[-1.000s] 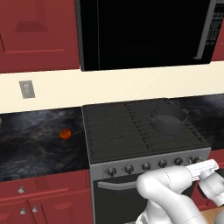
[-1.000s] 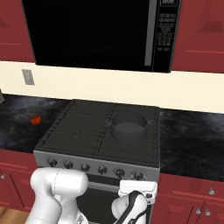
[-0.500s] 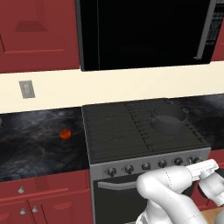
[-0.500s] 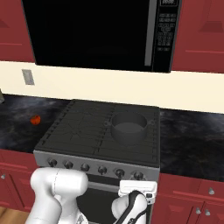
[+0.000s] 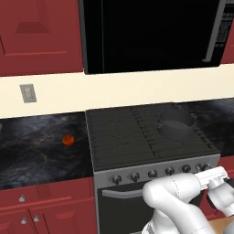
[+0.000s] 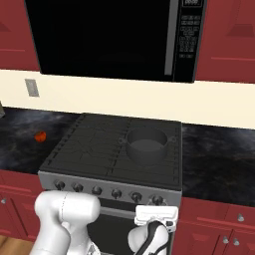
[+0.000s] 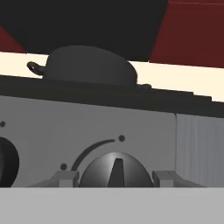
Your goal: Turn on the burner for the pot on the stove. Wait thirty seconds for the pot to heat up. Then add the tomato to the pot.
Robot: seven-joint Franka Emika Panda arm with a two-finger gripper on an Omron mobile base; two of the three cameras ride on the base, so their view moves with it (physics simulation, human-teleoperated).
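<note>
end effector (image 7: 115, 177) clenched on knob (image 7: 115, 170), fingers either side, bottom centre of hand view | pot (image 6: 146, 145) on stove (image 6: 94, 144) front right grate, centre right, inside looks bare | tomato (image 5: 68, 140) on desk (image 5: 32, 151), centre left, well apart from pot

Wide black stove (image 5: 132, 137) with ribbed grates, grey steel front, row of round dark knobs along front edge. Dark pot (image 6: 146, 145) upright on right front grate, empty. Small red-orange tomato (image 5: 68, 140) resting on dark counter left of stove, well apart from pot.
</note>
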